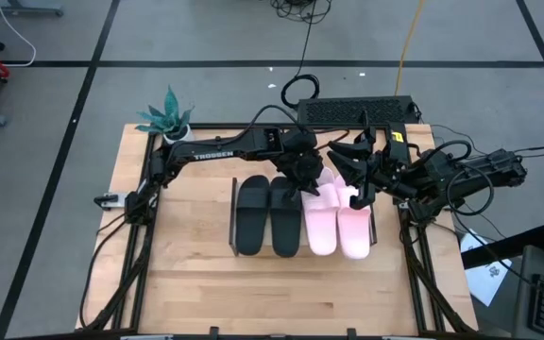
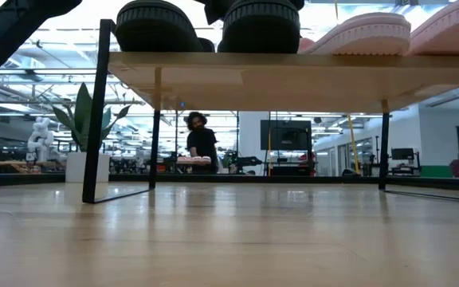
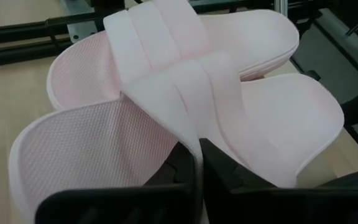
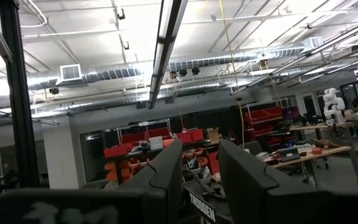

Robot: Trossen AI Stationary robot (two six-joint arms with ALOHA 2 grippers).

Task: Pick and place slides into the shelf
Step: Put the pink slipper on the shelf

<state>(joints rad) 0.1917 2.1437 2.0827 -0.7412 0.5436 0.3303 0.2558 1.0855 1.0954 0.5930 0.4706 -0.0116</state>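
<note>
Slides (image 1: 303,215) line the shelf (image 2: 293,76) as left gripper (image 3: 197,163) pinches a pink strap, release seemingly next; right gripper (image 4: 199,163) idles, jaws apart.

Bright even overhead light, backlit glare low, soft shadows
</note>
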